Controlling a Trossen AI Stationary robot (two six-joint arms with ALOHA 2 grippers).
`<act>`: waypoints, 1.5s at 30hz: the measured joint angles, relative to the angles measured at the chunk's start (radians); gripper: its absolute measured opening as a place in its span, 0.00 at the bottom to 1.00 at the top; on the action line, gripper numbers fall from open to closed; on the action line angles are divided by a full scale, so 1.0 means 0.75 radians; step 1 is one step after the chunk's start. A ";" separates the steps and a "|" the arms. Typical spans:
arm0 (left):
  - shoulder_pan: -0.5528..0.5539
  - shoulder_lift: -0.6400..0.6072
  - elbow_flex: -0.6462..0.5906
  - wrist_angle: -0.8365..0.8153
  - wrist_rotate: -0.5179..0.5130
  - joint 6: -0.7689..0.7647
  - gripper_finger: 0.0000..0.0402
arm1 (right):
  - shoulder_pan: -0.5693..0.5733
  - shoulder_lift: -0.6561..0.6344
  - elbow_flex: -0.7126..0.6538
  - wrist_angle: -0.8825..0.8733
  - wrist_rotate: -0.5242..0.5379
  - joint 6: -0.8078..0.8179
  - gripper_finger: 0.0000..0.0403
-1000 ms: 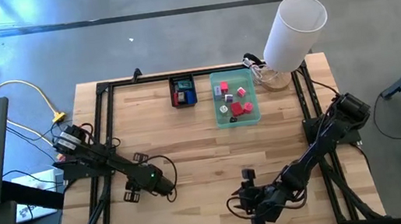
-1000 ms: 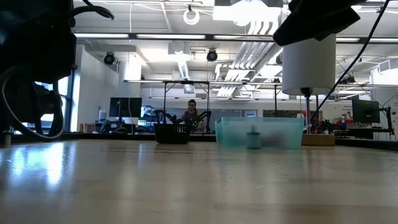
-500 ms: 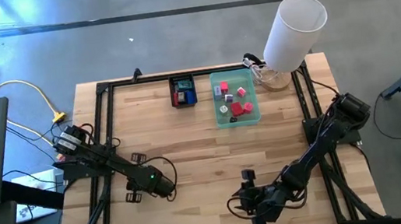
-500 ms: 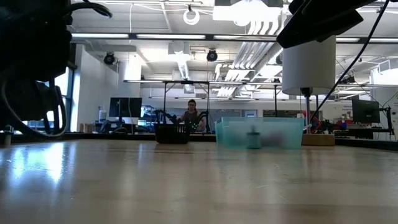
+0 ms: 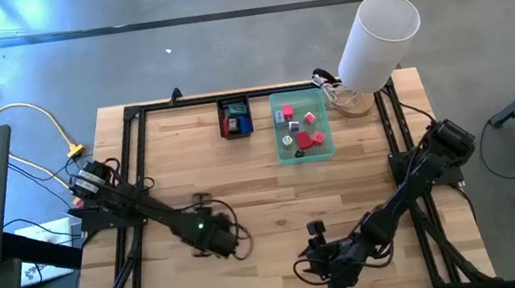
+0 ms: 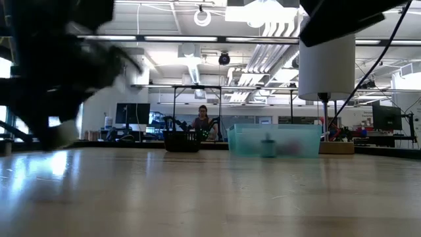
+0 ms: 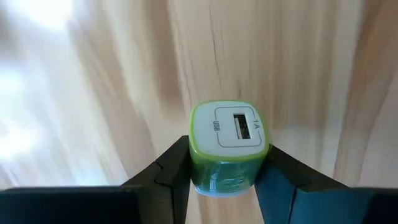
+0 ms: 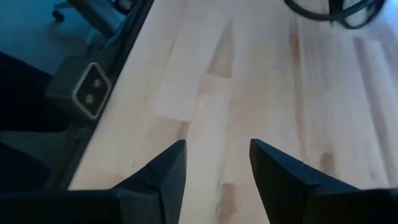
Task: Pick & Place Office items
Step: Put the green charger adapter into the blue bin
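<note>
In the left wrist view my left gripper (image 7: 227, 169) is shut on a small green cube charger (image 7: 229, 134) with a white face and a USB slot. From above, this gripper (image 5: 212, 233) hangs over the table's near-left middle. My right gripper (image 5: 316, 257) is open and holds nothing, low over the near edge right of centre; its wrist view shows bare wood between its fingers (image 8: 217, 168). Red, pink and pale small pieces lie in the translucent teal tray (image 5: 305, 147) at the far side. Red and blue pieces sit in the small black tray (image 5: 232, 102) beside it. My left gripper pinches the green charger by two opposite green side walls (image 7: 198, 163), one finger (image 7: 174, 171) on each. The white USB face (image 7: 231, 126) is turned toward the wrist camera. The fingers point down at the wood. Whether the charger is clear of the table does not show.
A tall white cylinder (image 5: 377, 41) stands on a wooden base at the far right corner. A black metal frame (image 5: 137, 151) runs round the table's edges. Bare wood lies between the arms and the trays. In the low view a person (image 6: 202, 122) sits far behind the table.
My left gripper has moved toward the table's right, having closed on the green charger; it shows as a blur in the low view.
</note>
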 joint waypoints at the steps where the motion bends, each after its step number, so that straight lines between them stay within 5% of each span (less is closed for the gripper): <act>1: 0.005 0.000 0.027 0.063 -0.076 0.038 0.31 | -0.006 0.000 0.000 0.003 0.011 -0.018 0.41; 7: 0.040 -0.001 0.175 0.527 -0.394 0.338 0.31 | -0.041 -0.044 0.001 0.046 0.040 -0.020 0.41; 13: 0.018 -0.002 0.198 1.075 -0.394 0.742 0.32 | -0.024 -0.089 0.001 0.080 0.186 -0.028 0.41; 18: 0.001 -0.002 0.198 1.345 -0.382 0.788 0.33 | 0.015 -0.126 0.001 0.223 0.251 -0.179 0.41; 28: -0.051 -0.002 0.198 1.574 -0.369 0.698 0.33 | 0.116 -0.167 0.002 0.467 0.666 -0.636 0.41; 38: -0.088 -0.002 0.198 1.670 -0.370 0.718 0.33 | 0.028 -0.167 0.001 0.466 0.492 -0.594 0.43; 45: -0.089 -0.002 0.198 1.689 -0.370 0.719 0.33 | -0.009 -0.167 0.001 0.451 0.491 -0.573 0.60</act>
